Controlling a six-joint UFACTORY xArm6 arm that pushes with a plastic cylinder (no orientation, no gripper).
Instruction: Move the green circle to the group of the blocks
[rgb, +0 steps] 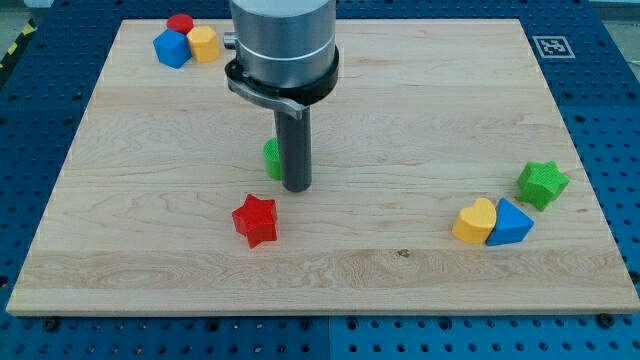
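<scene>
Writing nowhere (only a corner marker (553, 46)); my tip (298, 187) hides green circle (271, 158).

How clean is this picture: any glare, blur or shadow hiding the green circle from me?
Camera view: sharp, evenly lit, no glare on the board; soft shadows only. The green circle is mostly hidden behind the rod, my tip just to its right; the red star shows clearly.
</scene>
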